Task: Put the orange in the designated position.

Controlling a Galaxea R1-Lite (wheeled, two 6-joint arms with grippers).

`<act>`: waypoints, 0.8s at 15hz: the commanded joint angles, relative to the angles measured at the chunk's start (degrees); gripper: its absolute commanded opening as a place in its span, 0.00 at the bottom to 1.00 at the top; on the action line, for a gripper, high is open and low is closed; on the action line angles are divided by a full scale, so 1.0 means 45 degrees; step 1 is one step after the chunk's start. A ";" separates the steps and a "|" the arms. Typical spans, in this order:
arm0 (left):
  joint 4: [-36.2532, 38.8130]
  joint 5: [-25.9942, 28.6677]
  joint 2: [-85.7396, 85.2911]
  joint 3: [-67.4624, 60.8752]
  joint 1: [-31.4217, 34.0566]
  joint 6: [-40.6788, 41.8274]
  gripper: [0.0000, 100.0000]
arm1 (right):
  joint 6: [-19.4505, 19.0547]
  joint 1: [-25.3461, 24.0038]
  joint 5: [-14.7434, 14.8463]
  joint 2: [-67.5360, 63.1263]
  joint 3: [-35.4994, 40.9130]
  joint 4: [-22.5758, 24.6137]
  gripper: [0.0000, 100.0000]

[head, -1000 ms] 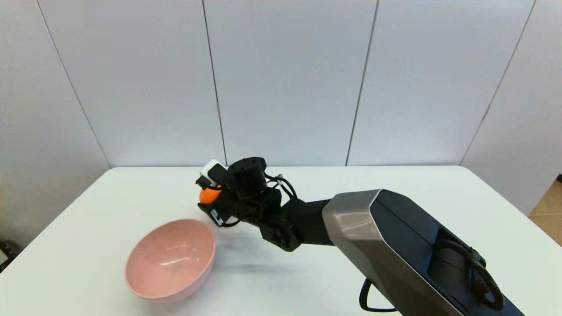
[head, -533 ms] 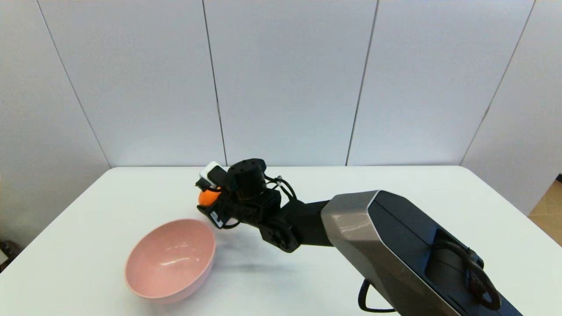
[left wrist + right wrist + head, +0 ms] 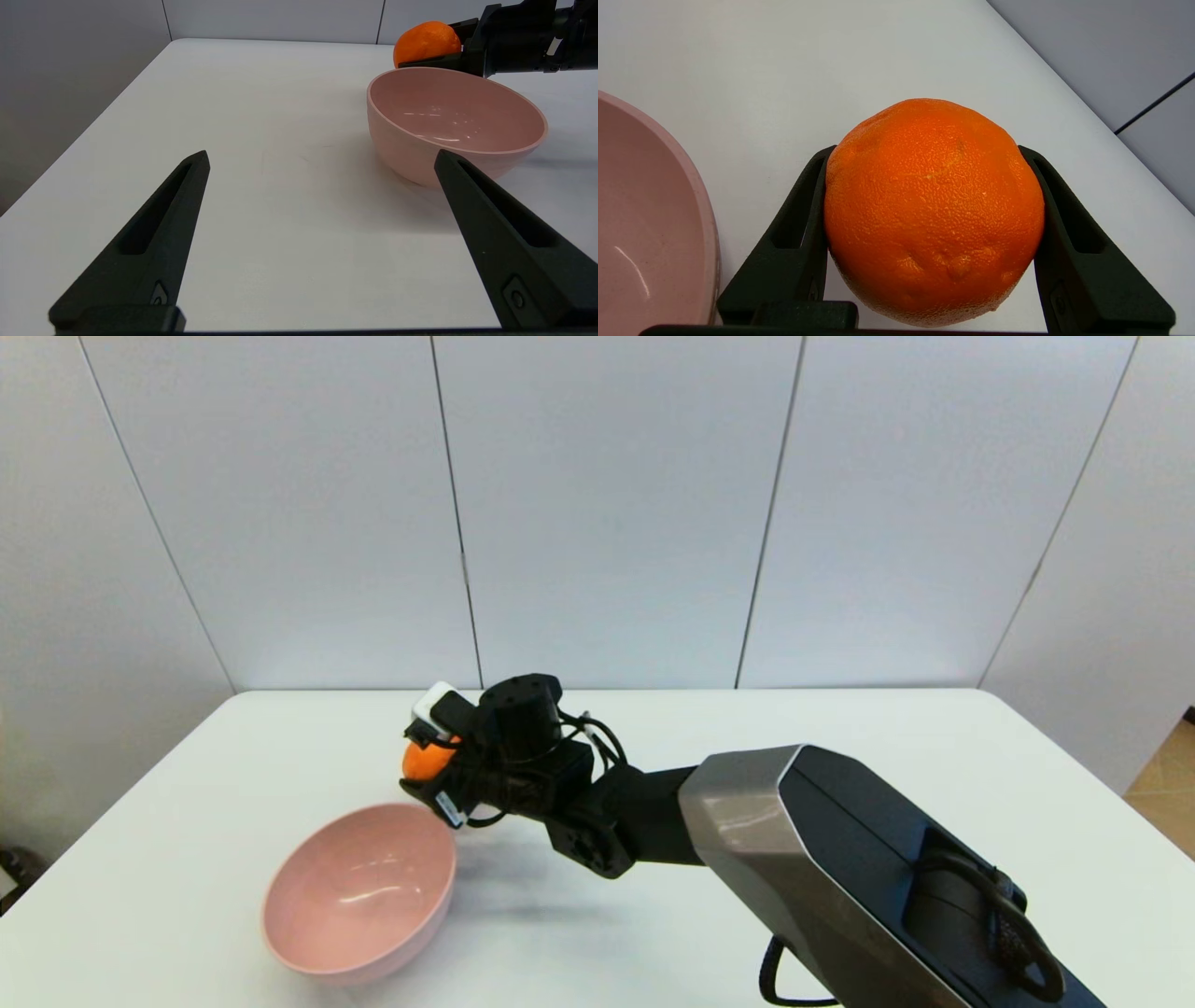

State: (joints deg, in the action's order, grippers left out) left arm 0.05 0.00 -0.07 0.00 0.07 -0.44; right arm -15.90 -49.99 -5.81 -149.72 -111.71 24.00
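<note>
- Starting with the head view: the right gripper [image 3: 422,767] reaches in from the robot's right and holds the orange [image 3: 417,761] in the air, its two fingers clamped on opposite sides of the fruit. The orange sits just beyond the far rim of the pink bowl [image 3: 308,959], above the white table [image 3: 840,737], not yet over the bowl's hollow. The bowl is probably the designated place (nothing else on the table suggests one).
- Left wrist view: the left gripper [image 3: 322,161] hangs low over the table with its fingers wide apart and nothing between them, well apart from the work. From here the orange [image 3: 425,41] shows above and behind the bowl [image 3: 402,154], higher than the rim, so it should clear the edge.
- Right wrist view: the orange [image 3: 934,210] fills the gap between the black fingers [image 3: 803,242], gripped across its widest part. That is the sensible place to hold a round thing, since a grip nearer the top or bottom would likely squeeze it out.
- Handling, as a judgement: firm but slightly yielding, moderately heavy for its size, and not fragile. The skin is matte and finely pebbled, so it should grip well (though it will roll once released).
- Looks: bright orange, nearly round, slightly lumpy, with small dimples on the lower side.
</note>
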 commanded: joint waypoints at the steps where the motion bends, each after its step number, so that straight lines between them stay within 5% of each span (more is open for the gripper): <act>1: -0.0011 0.0000 0.0016 0.0000 0.0003 0.0000 1.00 | -0.0042 -0.0023 -0.0016 -0.0087 0.0001 0.0037 0.00; 12: 0.0009 0.0000 0.0016 0.0000 0.0003 0.0000 1.00 | -0.0081 0.0016 -0.0036 -0.0361 0.0001 0.0037 0.00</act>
State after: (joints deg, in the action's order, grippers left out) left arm 0.00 0.00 -0.07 0.00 0.05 -0.40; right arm -16.14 -49.91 -5.92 -151.13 -111.71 24.03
